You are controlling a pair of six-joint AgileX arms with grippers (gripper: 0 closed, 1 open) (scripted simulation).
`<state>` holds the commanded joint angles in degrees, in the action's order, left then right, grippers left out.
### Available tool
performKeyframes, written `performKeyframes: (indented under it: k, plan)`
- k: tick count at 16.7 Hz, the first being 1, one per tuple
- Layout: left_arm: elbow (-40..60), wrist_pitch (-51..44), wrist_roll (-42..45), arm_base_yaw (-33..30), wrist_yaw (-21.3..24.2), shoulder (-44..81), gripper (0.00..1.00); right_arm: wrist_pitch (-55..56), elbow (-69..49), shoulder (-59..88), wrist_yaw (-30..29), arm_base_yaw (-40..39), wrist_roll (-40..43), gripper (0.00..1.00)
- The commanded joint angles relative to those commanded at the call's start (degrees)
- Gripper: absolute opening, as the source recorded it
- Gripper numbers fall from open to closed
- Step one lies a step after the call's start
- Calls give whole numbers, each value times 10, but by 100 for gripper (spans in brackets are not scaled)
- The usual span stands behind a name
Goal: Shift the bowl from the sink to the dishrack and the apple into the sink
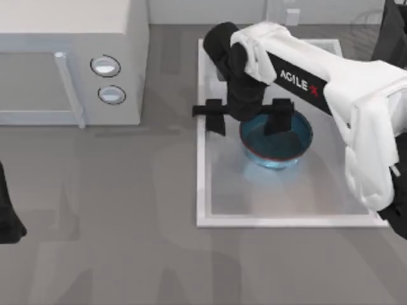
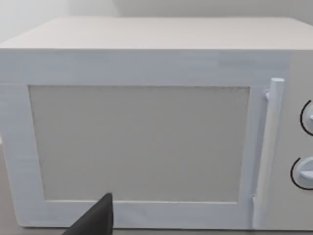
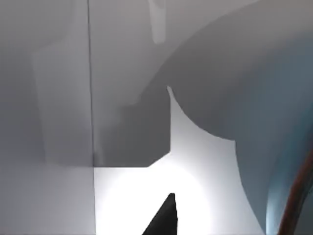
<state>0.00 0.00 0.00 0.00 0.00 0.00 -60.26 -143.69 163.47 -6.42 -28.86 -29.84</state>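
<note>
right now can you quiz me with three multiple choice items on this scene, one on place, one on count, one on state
1. Where is the bowl?
A. in the sink
B. on the microwave
C. on the bare table

2. How many round knobs does the microwave have?
A. one
B. two
C. four

3. How is the right claw set?
A. shut beside the sink
B. open, one finger inside the bowl, one outside
C. parked by the microwave

Answers: 1 A, the bowl sits inside the white rim. 2 B, two stacked knobs. 3 B, the fingers straddle the bowl's edge. The left claw faces the microwave.
</note>
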Motion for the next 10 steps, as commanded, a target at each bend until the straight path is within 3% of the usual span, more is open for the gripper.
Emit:
performKeyframes:
  k: [4,10]
  plan:
    - [0,0,0,0,0,0,100,5,1,5,0,0,0,100]
    - [0,0,0,0,0,0,100,5,1,5,0,0,0,55]
